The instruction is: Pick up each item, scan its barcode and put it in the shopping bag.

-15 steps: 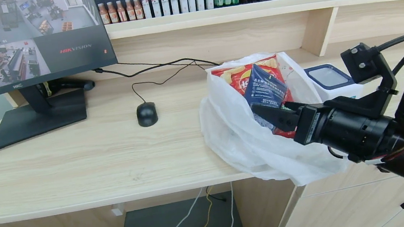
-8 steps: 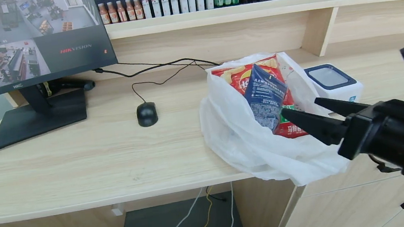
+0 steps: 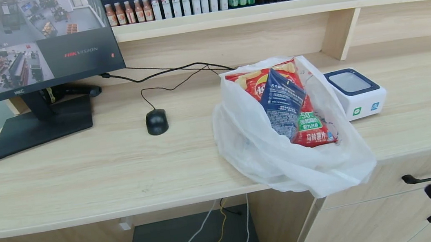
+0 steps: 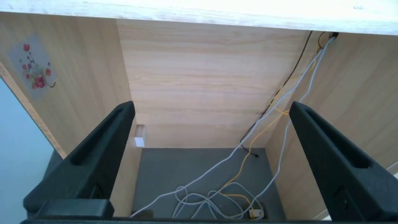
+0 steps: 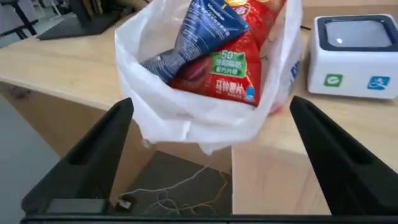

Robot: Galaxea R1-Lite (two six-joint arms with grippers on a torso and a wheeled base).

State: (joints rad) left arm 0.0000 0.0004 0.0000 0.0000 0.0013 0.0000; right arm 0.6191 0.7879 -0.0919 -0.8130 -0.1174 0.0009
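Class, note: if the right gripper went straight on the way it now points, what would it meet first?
The right gripper would most likely meet the shopping bag, at its front wall, first, though depth is unclear.

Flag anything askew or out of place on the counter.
The shopping bag slumps on its side, its lower folds hanging over the front edge of the counter. The red chip packet and blue packet lie tilted in its open mouth. Nothing looks spilled.

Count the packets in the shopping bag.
2. A red packet lies against the far side of the bag; a blue packet lies on top of it. Others may be hidden underneath.
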